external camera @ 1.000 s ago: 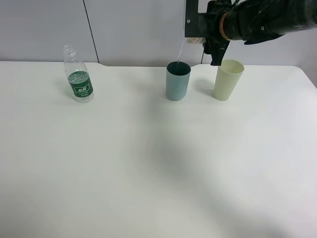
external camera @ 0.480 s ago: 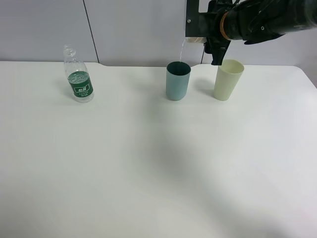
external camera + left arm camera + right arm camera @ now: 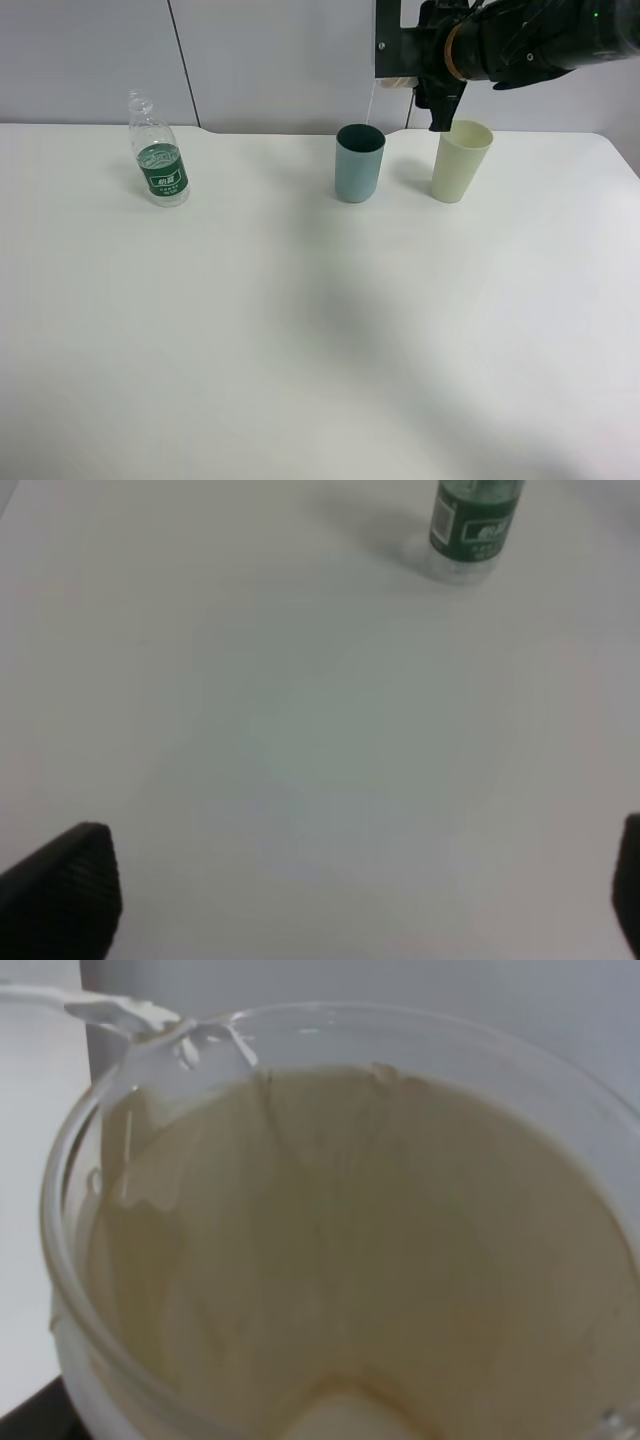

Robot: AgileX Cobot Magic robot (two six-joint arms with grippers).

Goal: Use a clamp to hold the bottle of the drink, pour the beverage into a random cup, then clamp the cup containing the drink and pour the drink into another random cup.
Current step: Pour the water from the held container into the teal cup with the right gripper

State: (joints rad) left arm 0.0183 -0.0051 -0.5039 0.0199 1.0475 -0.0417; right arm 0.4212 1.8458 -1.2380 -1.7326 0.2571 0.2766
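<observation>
My right gripper [image 3: 416, 80] is shut on a pale translucent cup [image 3: 395, 80] and holds it tipped on its side above the blue cup [image 3: 359, 163]. A thin trickle of water [image 3: 372, 100] falls from its rim toward the blue cup. The right wrist view looks into the held cup [image 3: 340, 1250], which has wet inner walls. A cream cup [image 3: 461, 160] stands upright right of the blue cup. The clear bottle with a green label [image 3: 157, 150] stands uncapped at the far left, and also shows in the left wrist view [image 3: 474, 525]. My left gripper [image 3: 345, 895] is open and empty over bare table.
The white table [image 3: 300, 340] runs to a grey wall at the back. The right arm [image 3: 540, 40] hangs over the back right, above the cream cup.
The stream of water from the held cup into the blue cup has thinned to a trickle. The right gripper has hardly moved. The bottle and cups stay put.
</observation>
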